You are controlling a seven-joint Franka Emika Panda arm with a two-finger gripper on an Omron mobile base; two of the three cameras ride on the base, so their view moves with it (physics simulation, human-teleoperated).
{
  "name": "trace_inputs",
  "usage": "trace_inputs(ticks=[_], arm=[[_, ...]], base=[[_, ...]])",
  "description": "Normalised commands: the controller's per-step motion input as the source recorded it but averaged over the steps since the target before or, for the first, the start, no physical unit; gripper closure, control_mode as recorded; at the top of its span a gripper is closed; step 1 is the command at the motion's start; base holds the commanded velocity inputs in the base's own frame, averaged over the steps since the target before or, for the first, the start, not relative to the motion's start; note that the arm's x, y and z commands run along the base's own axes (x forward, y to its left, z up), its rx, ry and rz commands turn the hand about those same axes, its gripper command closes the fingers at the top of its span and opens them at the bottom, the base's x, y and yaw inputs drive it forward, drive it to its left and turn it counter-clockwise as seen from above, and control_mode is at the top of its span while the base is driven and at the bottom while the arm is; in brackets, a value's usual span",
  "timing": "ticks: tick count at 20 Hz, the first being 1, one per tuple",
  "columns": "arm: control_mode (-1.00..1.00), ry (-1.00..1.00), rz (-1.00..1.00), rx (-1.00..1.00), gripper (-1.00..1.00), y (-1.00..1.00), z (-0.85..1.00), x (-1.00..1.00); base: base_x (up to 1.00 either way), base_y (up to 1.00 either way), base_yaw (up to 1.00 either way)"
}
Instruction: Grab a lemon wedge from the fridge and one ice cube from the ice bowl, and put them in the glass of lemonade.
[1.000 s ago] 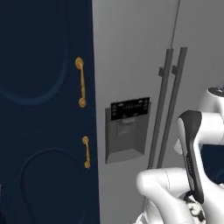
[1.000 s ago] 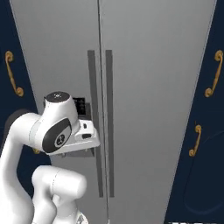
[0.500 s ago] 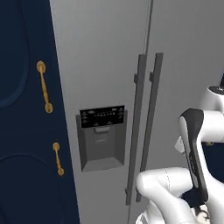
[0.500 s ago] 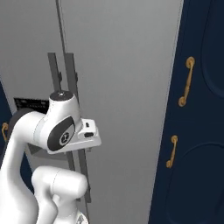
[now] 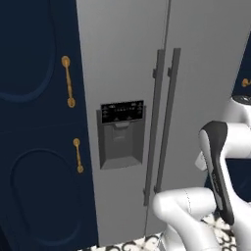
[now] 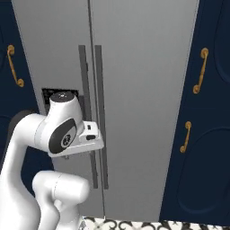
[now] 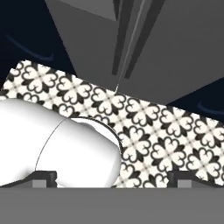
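folded up low in front of the closed fridge; gripper aimed down at patterned floor, fingers spread wide, holding nothing

Navy cabinets stand to the left in the left base view, their door fronts set with raised oval panels. Two brass handles sit near the edge of these doors, one above the other, both upright; the lower one is the shorter. In the right base view, more navy cabinets stand at the right, also with two upright brass handles, and another brass handle shows at the far left. A tiled floor with a black-and-white floral pattern runs along the foot of the cabinets.
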Motion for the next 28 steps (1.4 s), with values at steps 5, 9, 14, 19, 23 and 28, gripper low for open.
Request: trace_inputs(ticks=[5, 9, 14, 19, 23, 28], arm=[[1.00, 0.00, 0.00, 0.00, -1.00, 0.00, 0.00, 0.00], [1.00, 0.00, 0.00, 0.00, -1.00, 0.00, 0.00, 0.00], [1.00, 0.00, 0.00, 0.00, -1.00, 0.00, 0.00, 0.00], [1.00, 0.00, 0.00, 0.00, -1.00, 0.00, 0.00, 0.00], [-1.00, -0.04, 0.00, 0.02, -1.00, 0.00, 0.06, 0.00], [-1.00, -0.29, -0.09, 0.21, -1.00, -0.06, 0.59, -0.02]], base=[[-0.07, 0.18, 0.00], [0.05, -0.24, -0.09], [0.16, -0.16, -0.05], [0.23, -0.10, 0.00], [0.00, 0.00, 0.00], [0.00, 0.00, 0.00]])
